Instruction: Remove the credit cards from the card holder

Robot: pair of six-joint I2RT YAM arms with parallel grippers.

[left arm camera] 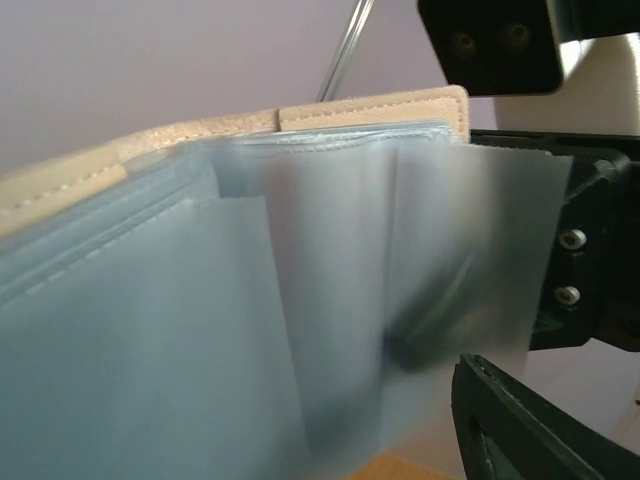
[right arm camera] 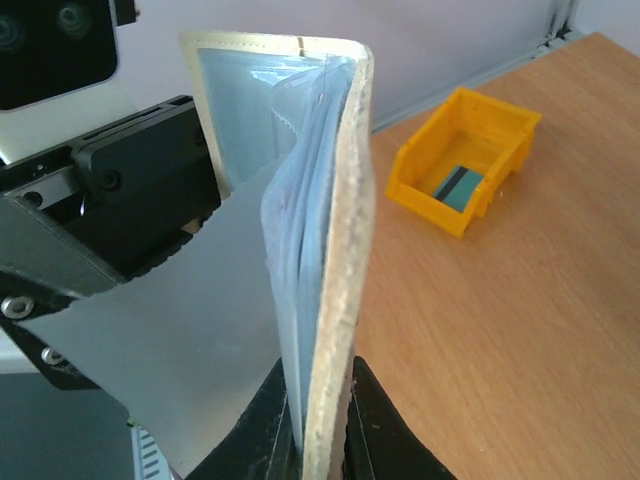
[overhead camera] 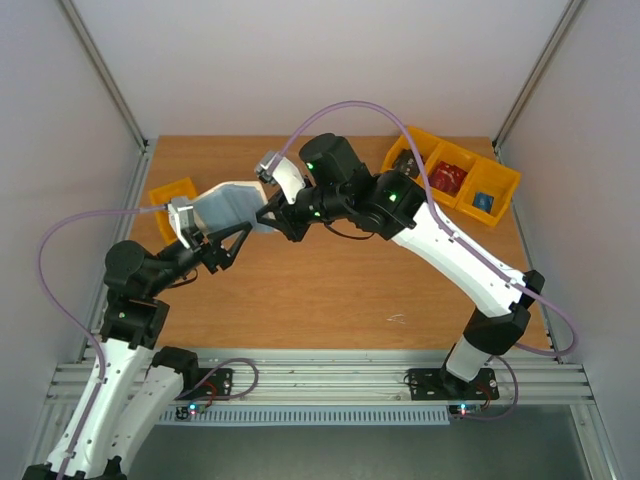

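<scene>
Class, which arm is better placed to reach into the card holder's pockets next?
Left, probably. The right gripper is shut on the card holder, holding it upright. The left gripper looks open at its pockets, free to pick.

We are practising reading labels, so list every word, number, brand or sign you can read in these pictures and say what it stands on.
No readable text in any view.
card holder: stitching only, no print shows.
striped item in the yellow bin: no lettering can be made out.
red item and blue item: too small to read.
</scene>
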